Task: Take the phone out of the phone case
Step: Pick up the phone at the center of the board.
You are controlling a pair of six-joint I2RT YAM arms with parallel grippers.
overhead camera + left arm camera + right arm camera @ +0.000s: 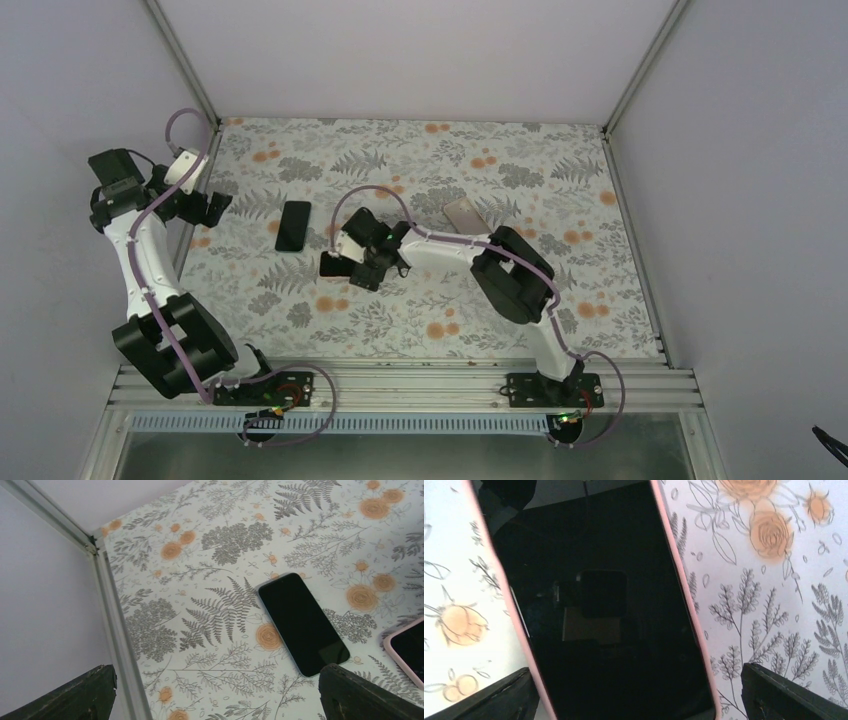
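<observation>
Right gripper (pixel 639 700): my fingers spread over the pink-cased phone (pixel 594 605).
Left gripper (pixel 220 695): spread, empty; black phone (pixel 302 622) to the right.

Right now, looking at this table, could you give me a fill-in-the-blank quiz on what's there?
1. The case around the phone under the right gripper is ____.
2. Seen from overhead, the bare black phone lies to the ____ of the cased one.
3. The left gripper is open and holds ____.
Missing words: pink; left; nothing.
</observation>
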